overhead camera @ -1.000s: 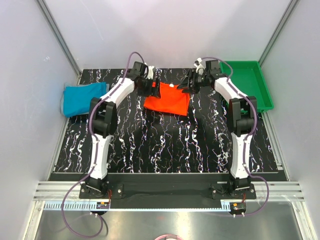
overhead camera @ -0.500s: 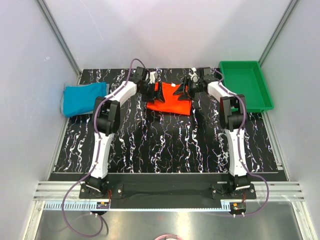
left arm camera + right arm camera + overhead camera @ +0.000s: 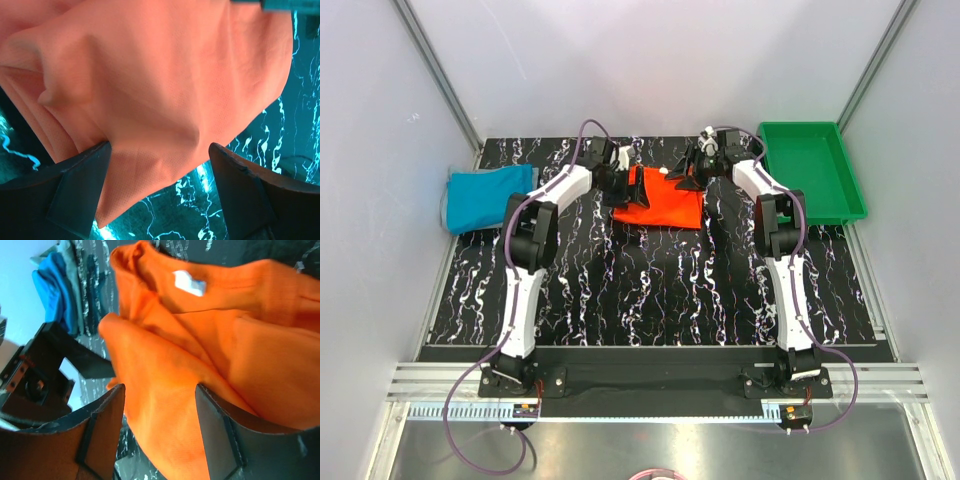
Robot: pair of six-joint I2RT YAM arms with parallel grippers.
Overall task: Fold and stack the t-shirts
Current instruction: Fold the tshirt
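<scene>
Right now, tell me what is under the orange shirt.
Black marbled tabletop shows around the orange-red t-shirt, so it lies on that. The shirt is folded in layers; anything between or beneath them is covered.

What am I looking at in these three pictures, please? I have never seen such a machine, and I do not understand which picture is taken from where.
It is a robot: a left arm and a right arm bolted at the near edge of a table. The wide picture looks down from above and behind them. The two close pictures come from a camera on each wrist. On the table lie an orange shirt in the far middle and a blue shirt at the left; a green tray sits at the right. The left tool and the right tool both reach the orange shirt, fingers apart, cloth between them.
</scene>
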